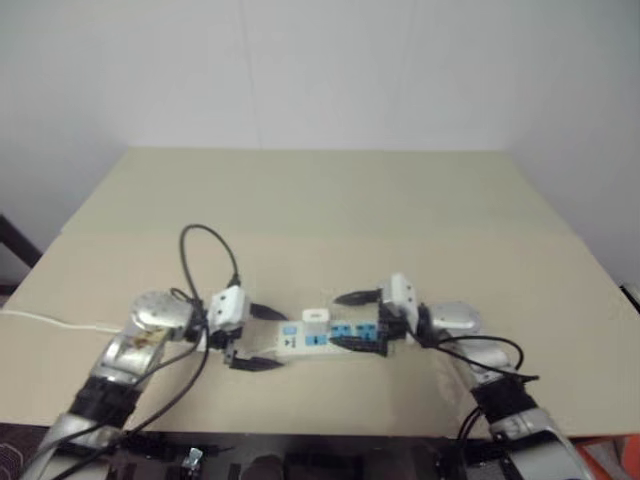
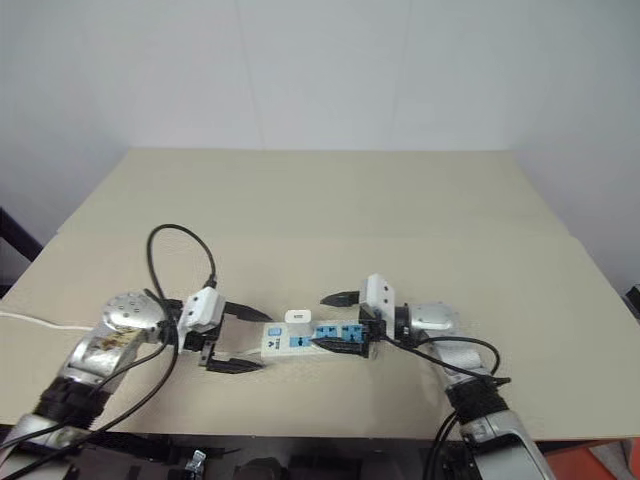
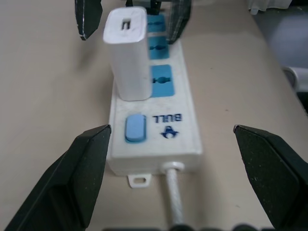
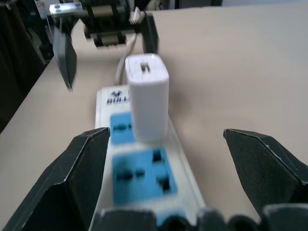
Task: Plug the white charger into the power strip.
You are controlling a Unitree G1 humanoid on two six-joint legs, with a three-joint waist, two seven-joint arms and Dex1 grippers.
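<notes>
Charger (image 3: 126,53) stands seated in strip (image 3: 180,130); both grippers (image 1: 258,338) (image 1: 362,322) spread. A retreating finger could tilt it.

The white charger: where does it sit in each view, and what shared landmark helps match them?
Left eye: white charger stands on the power strip.
Right eye: same, between the grippers.
Left wrist: upright near the blue button.
Right wrist: upright mid-strip.
Landmark: blue sockets.

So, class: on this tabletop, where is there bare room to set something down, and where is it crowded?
Free: the table beyond the power strip, up to its far edge, and both far corners. Crowded: the near middle, where the left gripper and right gripper flank the strip and its white charger.
</notes>
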